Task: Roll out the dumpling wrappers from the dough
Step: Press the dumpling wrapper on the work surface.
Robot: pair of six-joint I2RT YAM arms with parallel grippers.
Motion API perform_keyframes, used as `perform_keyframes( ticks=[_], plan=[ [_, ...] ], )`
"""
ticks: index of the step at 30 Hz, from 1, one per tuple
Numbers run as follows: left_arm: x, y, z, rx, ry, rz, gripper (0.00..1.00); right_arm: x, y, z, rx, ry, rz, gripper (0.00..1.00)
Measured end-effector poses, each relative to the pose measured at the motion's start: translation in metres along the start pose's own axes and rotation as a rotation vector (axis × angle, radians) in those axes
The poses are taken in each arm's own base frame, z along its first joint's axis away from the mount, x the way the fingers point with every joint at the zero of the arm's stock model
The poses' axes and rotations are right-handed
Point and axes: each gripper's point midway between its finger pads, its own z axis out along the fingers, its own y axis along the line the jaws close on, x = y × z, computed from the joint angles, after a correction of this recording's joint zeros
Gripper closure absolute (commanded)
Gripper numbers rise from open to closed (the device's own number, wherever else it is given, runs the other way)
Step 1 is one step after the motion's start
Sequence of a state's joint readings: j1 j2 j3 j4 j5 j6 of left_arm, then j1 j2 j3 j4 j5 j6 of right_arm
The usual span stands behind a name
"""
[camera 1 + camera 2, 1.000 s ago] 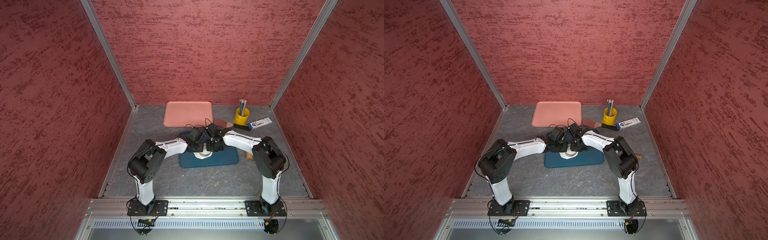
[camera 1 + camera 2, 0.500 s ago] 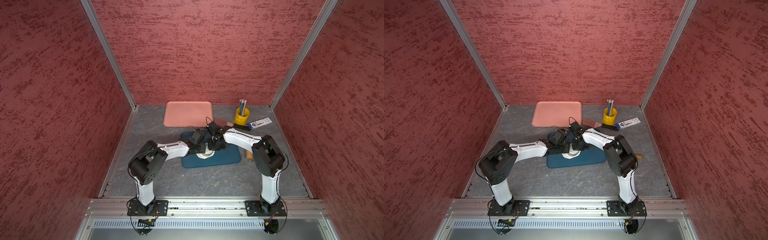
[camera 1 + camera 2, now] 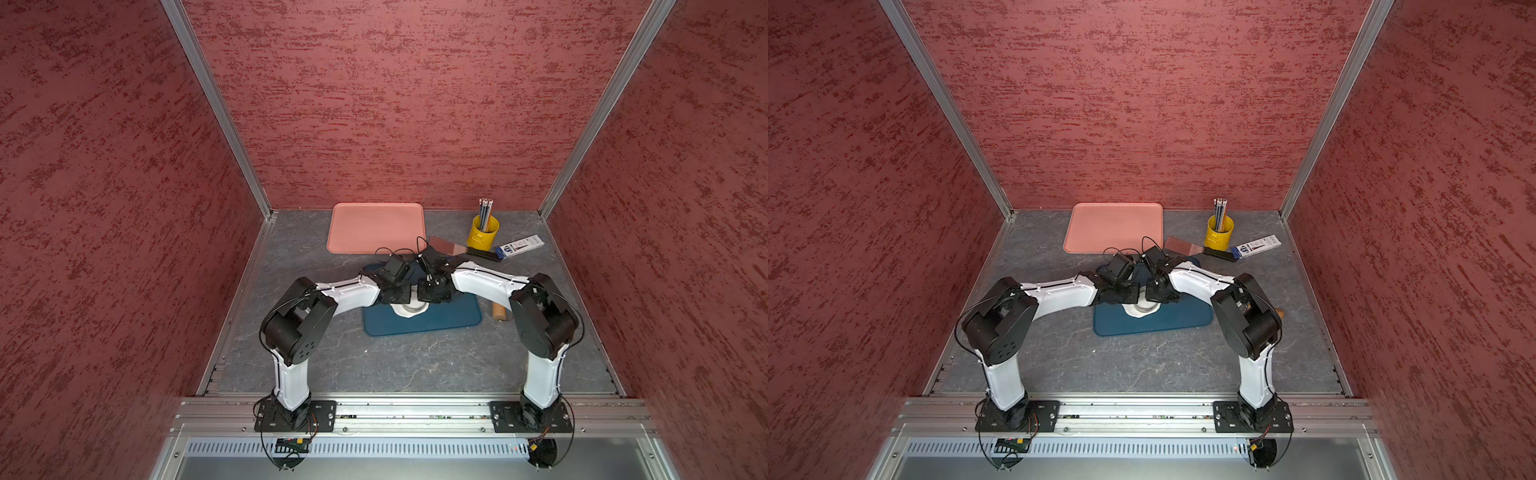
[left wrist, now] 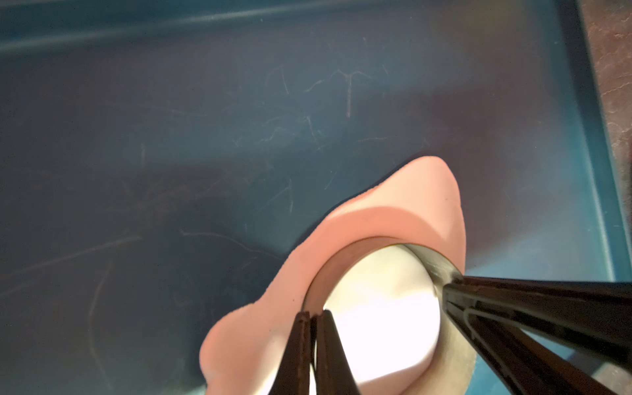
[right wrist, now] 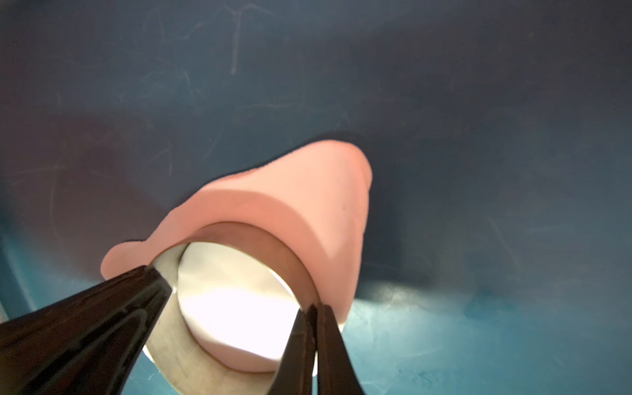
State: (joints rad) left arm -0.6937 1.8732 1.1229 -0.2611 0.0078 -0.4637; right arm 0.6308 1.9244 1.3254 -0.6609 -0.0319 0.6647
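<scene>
The dough (image 3: 409, 312) (image 3: 1142, 311), a white lump of irregular outline, lies on the blue tray (image 3: 451, 321) (image 3: 1185, 322). A metal ring (image 4: 432, 261) (image 5: 164, 328) stands pressed into it, enclosing a bright round patch of dough (image 4: 376, 307) (image 5: 236, 307). My left gripper (image 4: 313, 313) (image 3: 397, 297) is shut on one side of the ring's rim. My right gripper (image 5: 313, 307) (image 3: 430, 295) is shut on the opposite side. In the wrist views the dough looks pinkish. No separate dumpling wrapper is in view.
A pink tray (image 3: 376, 226) lies at the back. A yellow cup of pencils (image 3: 482, 233), a blue-and-white box (image 3: 519, 246) and a brown flat piece (image 3: 446, 246) are at the back right. A wooden roller end (image 3: 500, 311) pokes out beside the right arm.
Both grippers moved the ring a little to the right. The blue tray has slid slightly to the right. Both grips stayed shut.
</scene>
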Motion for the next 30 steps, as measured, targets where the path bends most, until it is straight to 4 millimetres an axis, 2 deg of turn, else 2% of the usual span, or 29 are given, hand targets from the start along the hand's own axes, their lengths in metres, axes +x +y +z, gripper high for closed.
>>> perform_keyframes(
  ticks=[12, 13, 15, 18, 24, 30],
  plan=[
    [-0.001, -0.004, 0.002, -0.005, -0.014, -0.031, 0.93, -0.005, -0.004, 0.004, 0.032, 0.021, -0.007, 1.00],
    [-0.001, -0.004, 0.002, -0.007, -0.015, -0.037, 0.92, -0.006, -0.005, 0.004, 0.037, 0.028, -0.005, 1.00],
    [-0.001, -0.005, 0.002, -0.011, -0.021, -0.060, 0.83, -0.007, -0.007, 0.004, 0.042, 0.038, -0.003, 1.00],
    [0.006, -0.003, 0.009, -0.010, -0.007, -0.101, 0.82, -0.004, -0.004, 0.004, 0.033, 0.057, -0.002, 1.00],
    [0.000, 0.002, 0.013, -0.011, 0.028, -0.094, 1.00, -0.001, 0.003, 0.002, 0.022, 0.048, 0.054, 1.00],
    [-0.001, 0.002, 0.011, -0.039, 0.021, -0.050, 1.00, -0.004, -0.001, 0.000, 0.017, 0.040, 0.072, 1.00]
  ],
)
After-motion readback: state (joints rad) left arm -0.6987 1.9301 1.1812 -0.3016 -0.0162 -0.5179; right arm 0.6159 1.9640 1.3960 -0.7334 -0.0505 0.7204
